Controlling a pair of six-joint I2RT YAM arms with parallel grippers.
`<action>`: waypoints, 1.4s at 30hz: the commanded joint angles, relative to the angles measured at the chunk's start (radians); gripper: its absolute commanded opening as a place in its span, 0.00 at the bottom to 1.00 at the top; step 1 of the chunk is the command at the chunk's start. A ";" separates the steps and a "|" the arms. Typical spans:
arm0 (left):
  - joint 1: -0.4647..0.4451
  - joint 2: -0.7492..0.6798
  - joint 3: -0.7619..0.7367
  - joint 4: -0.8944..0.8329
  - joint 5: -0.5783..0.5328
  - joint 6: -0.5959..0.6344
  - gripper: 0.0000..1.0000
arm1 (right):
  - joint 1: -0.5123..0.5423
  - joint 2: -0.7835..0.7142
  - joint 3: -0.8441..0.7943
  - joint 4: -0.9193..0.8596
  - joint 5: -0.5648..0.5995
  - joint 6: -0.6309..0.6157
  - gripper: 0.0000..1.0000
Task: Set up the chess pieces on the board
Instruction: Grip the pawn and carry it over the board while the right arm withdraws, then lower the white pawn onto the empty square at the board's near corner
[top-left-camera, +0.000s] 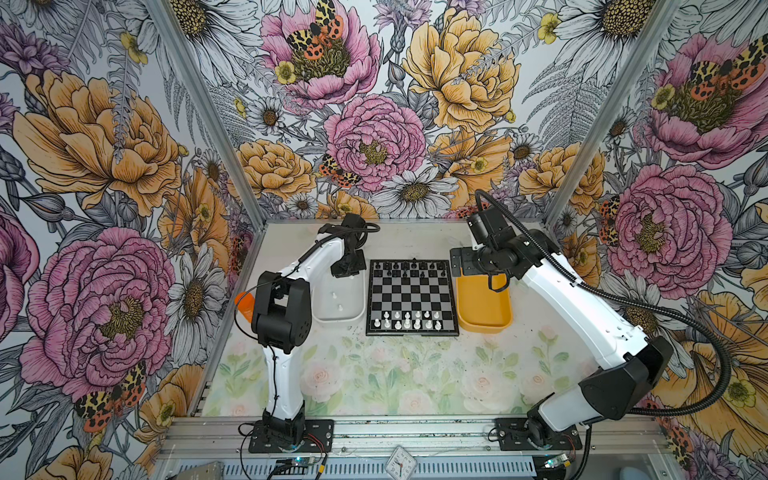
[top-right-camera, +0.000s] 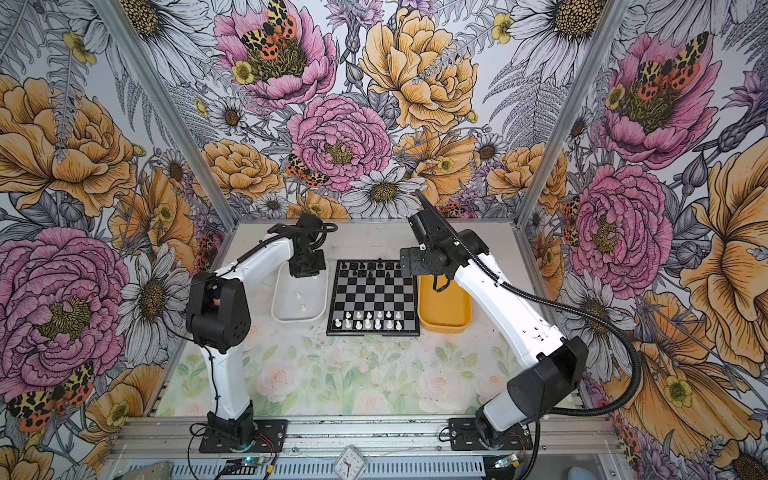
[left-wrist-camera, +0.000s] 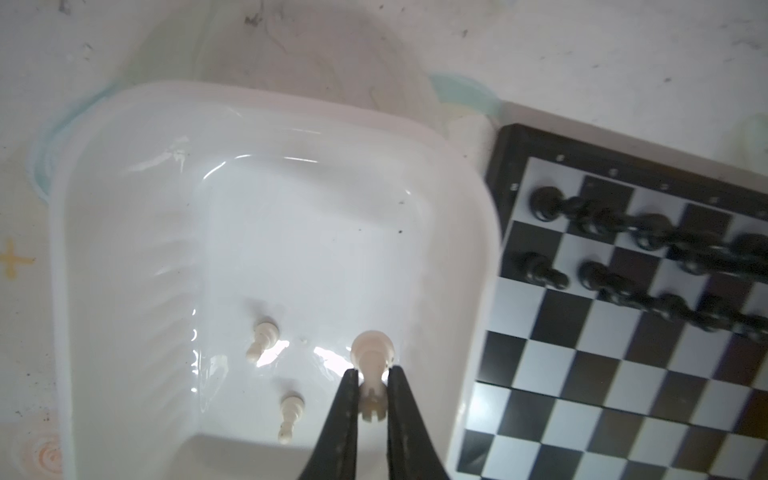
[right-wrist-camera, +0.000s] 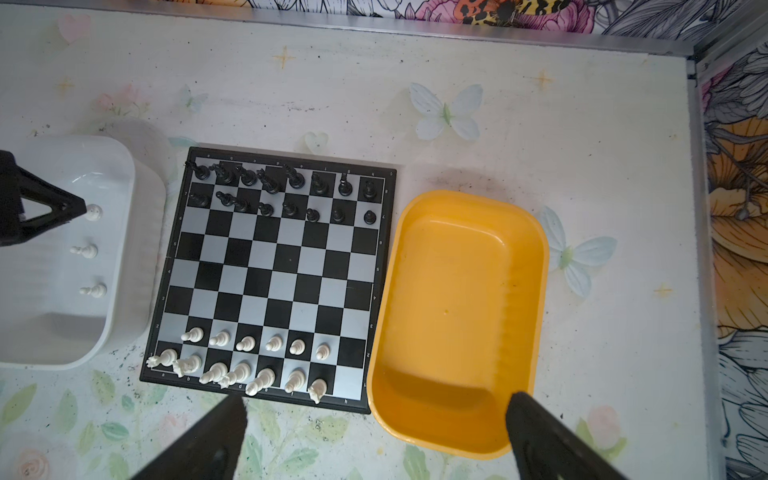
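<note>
In both top views the board (top-left-camera: 411, 297) (top-right-camera: 372, 297) is lying midway between the worktop's left and right edges, toward its far edge. A white tray (top-left-camera: 338, 319) is sitting just beside its left side and an empty yellow tray (top-left-camera: 484, 309) just beside its right. Black pieces (top-left-camera: 405, 270) are filling the two far rows, and white pieces (top-left-camera: 409, 322) are standing in the two near rows. The left pincer (top-left-camera: 345, 270) is reaching down into the white tray's far end. The right pincer (top-left-camera: 461, 264) is hanging above the yellow tray's far end.

In the left wrist view the left pincer (left-wrist-camera: 372, 376) is gripping a white rook (left-wrist-camera: 372, 349) by the narrow stem under its crown, its jaws nearly together. Whether the base is clearing the tray floor I cannot tell. Two white pawns (left-wrist-camera: 264, 340) are waiting close by in the same tray.

In the right wrist view the right pincer (right-wrist-camera: 378, 403) is gaping wide and holding nothing. The board's corner square nearest the worktop's near and right edges is showing bare, as are both end squares of the white pawn row.

The rook is looking light, hard and smooth, so it is likely to twist or slip between thin tips. The stem looks like the sound place to hold it, and it needs setting down gently beside its close neighbours.
</note>
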 joint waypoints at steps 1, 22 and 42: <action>-0.050 -0.064 0.066 -0.061 -0.023 0.005 0.14 | -0.007 -0.064 -0.026 0.010 0.018 -0.004 1.00; -0.525 -0.049 0.199 -0.129 -0.074 -0.184 0.15 | -0.008 -0.503 -0.241 -0.217 0.092 0.026 1.00; -0.753 0.191 0.341 -0.128 -0.087 -0.273 0.14 | -0.010 -0.736 -0.271 -0.414 0.123 0.053 1.00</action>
